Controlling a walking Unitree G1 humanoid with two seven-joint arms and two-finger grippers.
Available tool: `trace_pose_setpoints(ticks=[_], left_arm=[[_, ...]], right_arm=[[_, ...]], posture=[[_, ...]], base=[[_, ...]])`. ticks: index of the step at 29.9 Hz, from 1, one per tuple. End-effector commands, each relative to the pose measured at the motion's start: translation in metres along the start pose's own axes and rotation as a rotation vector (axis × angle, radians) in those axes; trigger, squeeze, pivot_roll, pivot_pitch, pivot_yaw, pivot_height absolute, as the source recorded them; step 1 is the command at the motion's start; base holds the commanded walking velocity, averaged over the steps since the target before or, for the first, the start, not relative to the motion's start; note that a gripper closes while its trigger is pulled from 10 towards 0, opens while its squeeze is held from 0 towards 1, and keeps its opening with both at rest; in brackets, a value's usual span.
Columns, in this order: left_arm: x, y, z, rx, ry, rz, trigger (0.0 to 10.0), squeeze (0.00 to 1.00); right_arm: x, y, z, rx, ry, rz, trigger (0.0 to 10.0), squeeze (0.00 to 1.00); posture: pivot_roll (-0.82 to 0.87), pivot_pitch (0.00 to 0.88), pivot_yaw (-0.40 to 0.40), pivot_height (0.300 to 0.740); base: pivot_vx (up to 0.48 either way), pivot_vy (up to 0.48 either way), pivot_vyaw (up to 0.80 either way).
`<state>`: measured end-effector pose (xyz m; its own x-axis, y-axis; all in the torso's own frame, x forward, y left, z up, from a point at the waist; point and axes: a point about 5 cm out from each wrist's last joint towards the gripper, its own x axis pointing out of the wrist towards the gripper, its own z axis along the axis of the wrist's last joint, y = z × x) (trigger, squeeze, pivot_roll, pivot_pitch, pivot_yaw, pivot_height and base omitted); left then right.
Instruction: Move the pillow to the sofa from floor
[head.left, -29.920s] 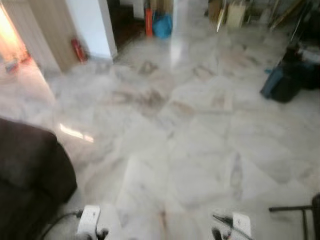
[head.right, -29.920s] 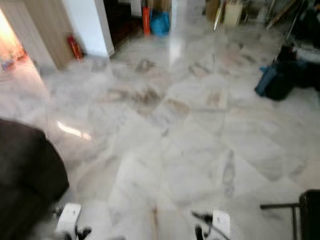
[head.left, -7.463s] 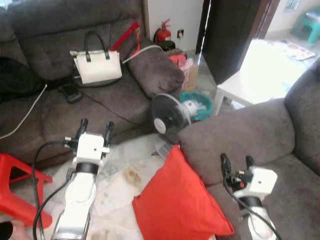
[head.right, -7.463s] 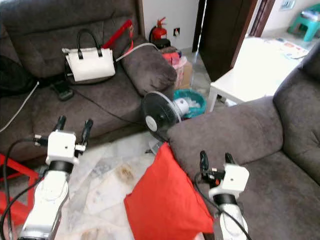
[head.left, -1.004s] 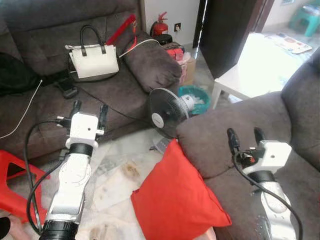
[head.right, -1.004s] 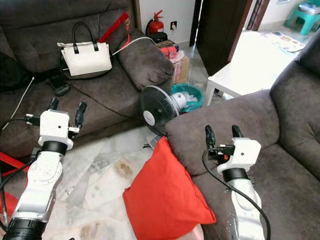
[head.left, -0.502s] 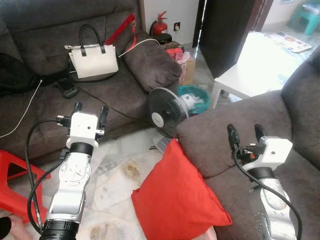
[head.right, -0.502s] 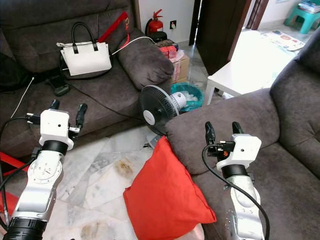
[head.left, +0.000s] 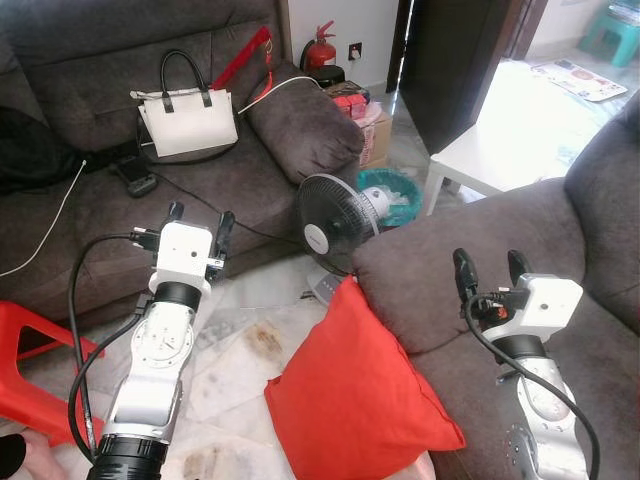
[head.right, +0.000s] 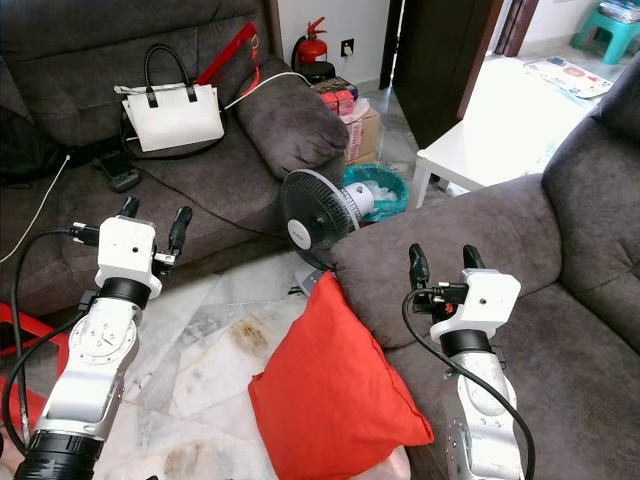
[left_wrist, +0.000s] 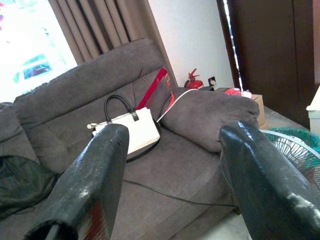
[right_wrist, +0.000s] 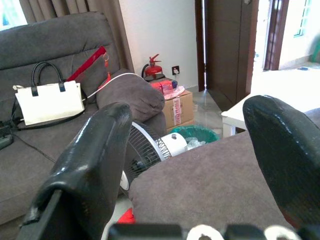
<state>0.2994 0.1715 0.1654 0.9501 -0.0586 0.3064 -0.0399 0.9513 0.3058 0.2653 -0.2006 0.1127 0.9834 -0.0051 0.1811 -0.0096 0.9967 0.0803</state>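
A red square pillow (head.left: 350, 400) stands on the marble floor, leaning against the front of the grey sofa (head.left: 440, 270) on my right. My left gripper (head.left: 198, 220) is open, raised over the floor to the pillow's left, with nothing between its fingers. My right gripper (head.left: 485, 268) is open too, hovering above the right sofa's armrest, just right of the pillow's top corner. Neither touches the pillow. In the right wrist view the open fingers (right_wrist: 92, 150) frame the armrest (right_wrist: 210, 185) and a sliver of the red pillow (right_wrist: 127, 216).
A small black fan (head.left: 335, 232) stands on the floor behind the pillow. A second grey sofa (head.left: 200, 190) at the back left holds a white handbag (head.left: 188, 122) and cables. A red stool (head.left: 30, 360) is at left, a teal basket (head.left: 395, 190), a cardboard box (head.left: 372, 135) and a white table (head.left: 500, 150) beyond.
My left gripper has shifted a little to the right, towards the pillow. The right gripper and the pillow are where they were.
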Motion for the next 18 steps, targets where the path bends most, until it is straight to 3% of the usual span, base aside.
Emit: trace_pose_setpoints(ticks=[1, 13, 18], left_arm=[[0.0017, -0.0006, 0.0023, 0.005, -0.002, -0.009, 10.0, 0.0], [0.003, -0.0034, 0.0039, -0.001, -0.002, -0.024, 10.0, 0.0], [0.0016, -0.0061, 0.0031, -0.003, 0.003, -0.038, 10.0, 0.0]], right_arm=[[0.0037, 0.0049, 0.0026, 0.008, -0.006, 0.013, 10.0, 0.0], [0.0062, 0.0071, -0.001, 0.0, 0.03, -0.009, 10.0, 0.0], [0.0054, 0.0092, -0.0024, 0.004, 0.036, 0.0, 10.0, 0.0]], posture=[[0.06, 0.047, 0.034, 0.74], [0.06, 0.079, 0.046, 0.74], [0.06, 0.087, 0.046, 0.705]], base=[[0.0, 0.0, 0.0], [0.0, 0.0, 0.0], [0.0, 0.0, 0.0]])
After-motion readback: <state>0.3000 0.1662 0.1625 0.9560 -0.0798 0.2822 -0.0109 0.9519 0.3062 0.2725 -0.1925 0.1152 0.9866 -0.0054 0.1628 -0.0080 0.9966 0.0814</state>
